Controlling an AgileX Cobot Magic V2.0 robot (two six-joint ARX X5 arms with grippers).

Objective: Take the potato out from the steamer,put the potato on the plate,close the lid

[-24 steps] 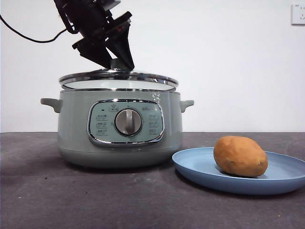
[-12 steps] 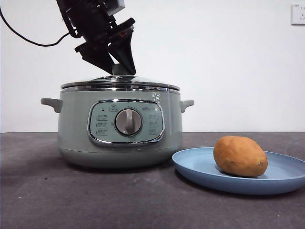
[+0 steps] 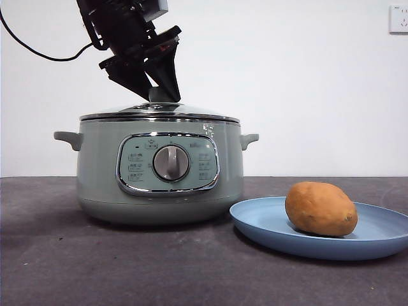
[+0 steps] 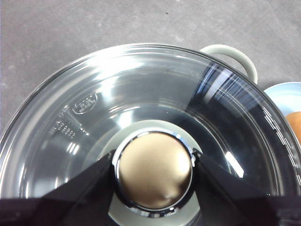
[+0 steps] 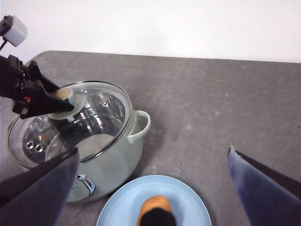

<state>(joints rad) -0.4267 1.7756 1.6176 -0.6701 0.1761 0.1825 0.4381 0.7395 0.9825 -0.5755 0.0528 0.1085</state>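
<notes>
Left gripper (image 3: 158, 89) is seen from the front clamped on the knob of the lid (image 3: 159, 113) seated on the steamer (image 3: 159, 169), beside which the potato (image 3: 320, 208) lies on the plate (image 3: 382, 236); the left wrist view shows both jaws pressed against the knob (image 4: 154, 169), and the right wrist view shows the right gripper (image 5: 150, 188) spread wide above the plate.

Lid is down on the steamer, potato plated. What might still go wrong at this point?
Two risks. The left gripper is shut on the lid knob; lifting away before opening would likely pull the lid off the steamer. The potato lies loose on the plate below the open right gripper, which might nudge it if it dropped.
</notes>
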